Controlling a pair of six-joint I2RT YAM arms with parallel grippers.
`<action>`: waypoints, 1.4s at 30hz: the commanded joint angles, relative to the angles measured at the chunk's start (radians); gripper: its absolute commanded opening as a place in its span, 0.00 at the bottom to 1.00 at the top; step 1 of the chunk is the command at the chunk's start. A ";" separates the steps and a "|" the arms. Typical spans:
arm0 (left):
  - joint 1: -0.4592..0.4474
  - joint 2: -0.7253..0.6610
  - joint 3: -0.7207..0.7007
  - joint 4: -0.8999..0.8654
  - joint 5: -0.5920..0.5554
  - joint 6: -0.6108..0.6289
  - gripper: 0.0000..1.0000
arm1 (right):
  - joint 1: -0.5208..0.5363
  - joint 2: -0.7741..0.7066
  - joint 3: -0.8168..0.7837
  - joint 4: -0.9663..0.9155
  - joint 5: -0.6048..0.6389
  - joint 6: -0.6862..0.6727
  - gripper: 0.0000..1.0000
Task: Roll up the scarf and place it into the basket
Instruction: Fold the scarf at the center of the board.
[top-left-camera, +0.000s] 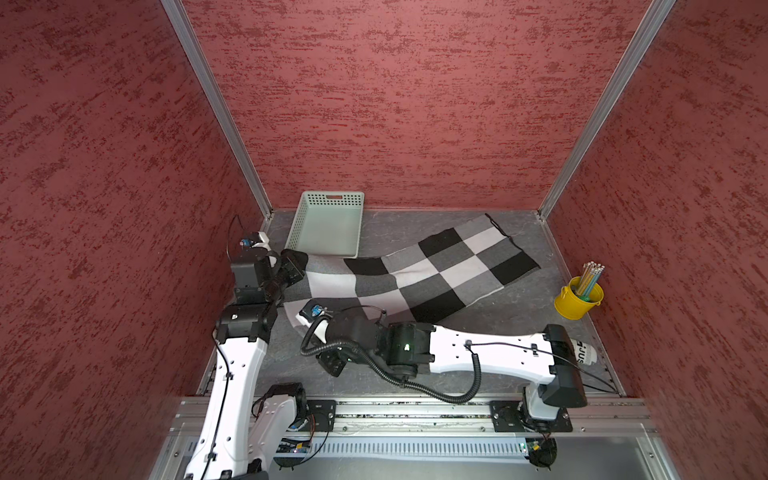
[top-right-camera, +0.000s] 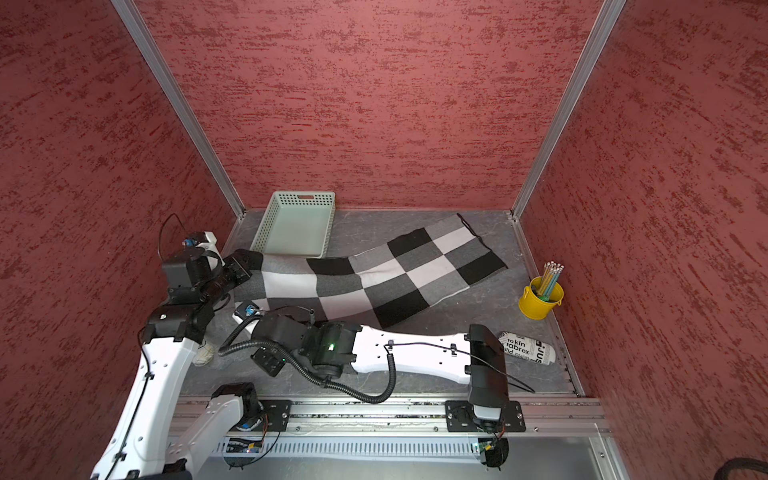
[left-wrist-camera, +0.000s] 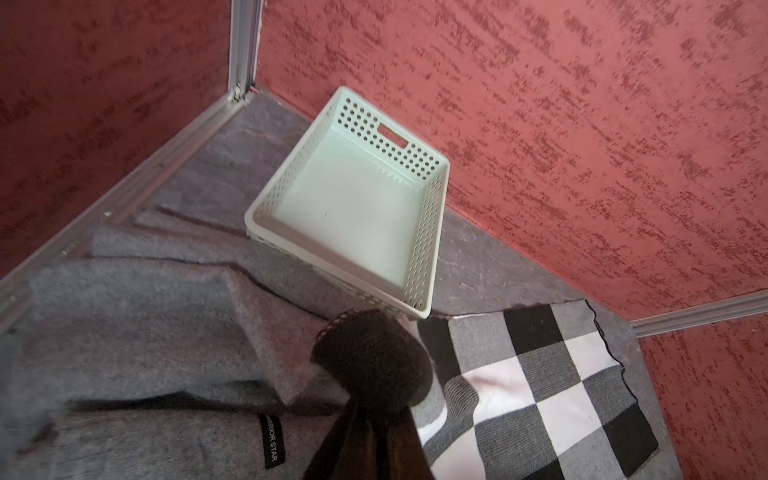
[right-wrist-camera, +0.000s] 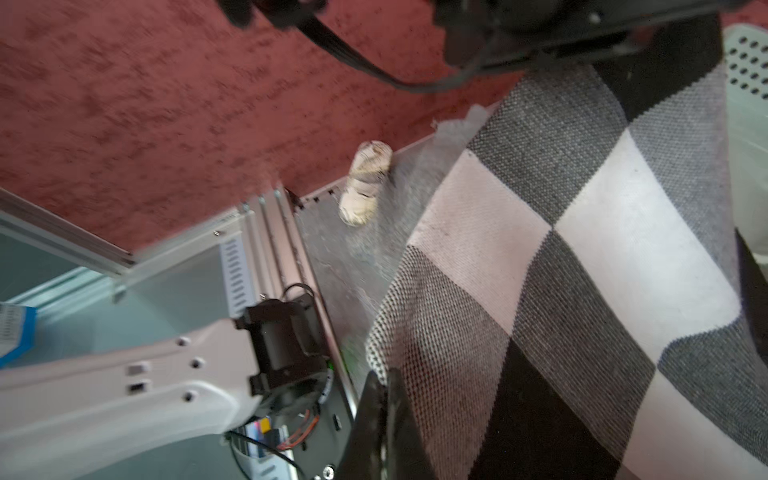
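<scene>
A black, grey and white checkered scarf is spread out, running from the left side to the far right. The pale mint-green basket stands empty at the back left, and the scarf's left end is held up in front of it. My left gripper is shut on the scarf's black far-left corner, which bunches above its fingertips. My right gripper is shut on the scarf's near-left corner.
A yellow bucket of pencils stands at the right wall. A printed can lies near the right arm's base. A small beige bundle lies at the left wall. The grey felt mat is wrinkled there.
</scene>
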 joint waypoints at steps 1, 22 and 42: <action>0.028 -0.006 0.085 -0.100 -0.053 0.075 0.00 | 0.040 0.038 0.157 -0.145 -0.079 0.021 0.00; -0.417 0.383 0.529 -0.038 -0.259 0.066 0.00 | -0.301 -0.450 -0.247 -0.173 0.037 0.231 0.00; -0.686 1.219 1.227 0.107 -0.312 0.074 0.00 | -0.842 -0.791 -0.658 -0.260 0.228 0.243 0.00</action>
